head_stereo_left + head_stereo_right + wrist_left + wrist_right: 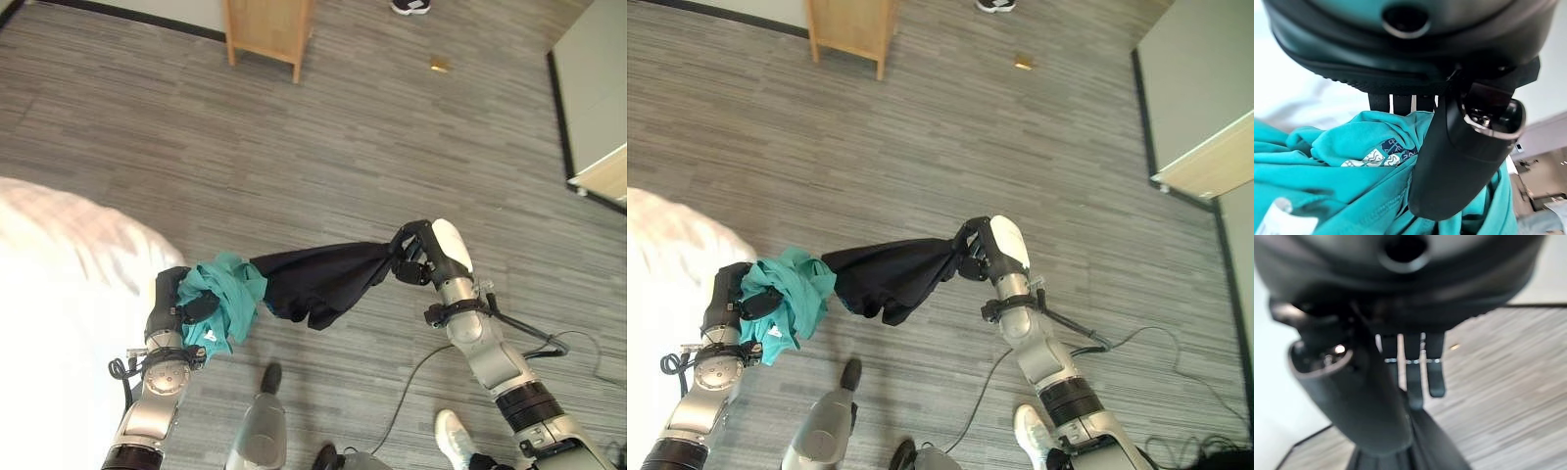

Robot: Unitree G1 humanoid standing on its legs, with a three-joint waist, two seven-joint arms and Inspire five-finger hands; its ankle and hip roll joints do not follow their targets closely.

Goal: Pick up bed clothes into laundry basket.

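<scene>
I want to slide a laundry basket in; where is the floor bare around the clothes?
Bare floor runs from the wooden furniture to the dark garment. Crowded near the bed, where the left hand grips the teal garment; the right hand grips the dark one.

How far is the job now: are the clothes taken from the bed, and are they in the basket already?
Picked up: the left hand is closed on a teal garment beside the white bed; the right hand grips a dark garment stretched between the arms above the floor. Left: putting both into a laundry basket; no basket can be seen here.
</scene>
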